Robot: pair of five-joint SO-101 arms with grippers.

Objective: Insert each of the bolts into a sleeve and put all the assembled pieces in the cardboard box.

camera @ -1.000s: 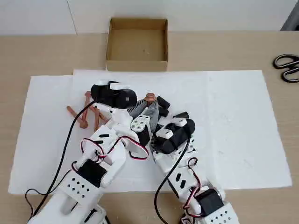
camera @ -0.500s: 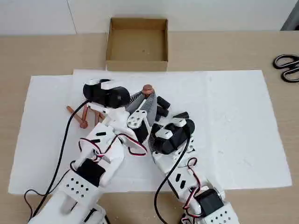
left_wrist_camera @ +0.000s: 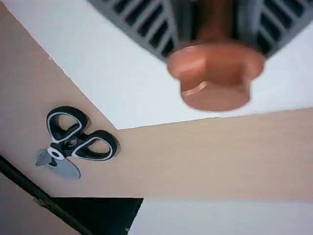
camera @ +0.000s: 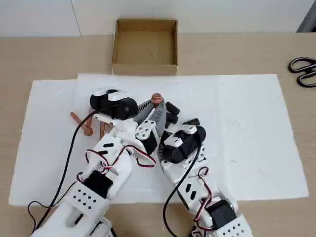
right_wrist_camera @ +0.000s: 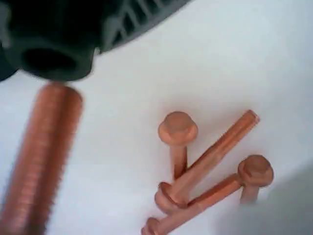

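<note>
Pinching a copper bolt [left_wrist_camera: 215,73] by its shank, the left fingers [left_wrist_camera: 142,19] leave its flanged hexagonal head sticking out past their tips. The right fingers [right_wrist_camera: 142,17] grip a black sleeve [right_wrist_camera: 49,54], and the bolt's threaded end is right at its round opening. Beyond the right fingers, loose bolts [right_wrist_camera: 200,166] lie crossed on the white sheet [right_wrist_camera: 205,63].
</note>
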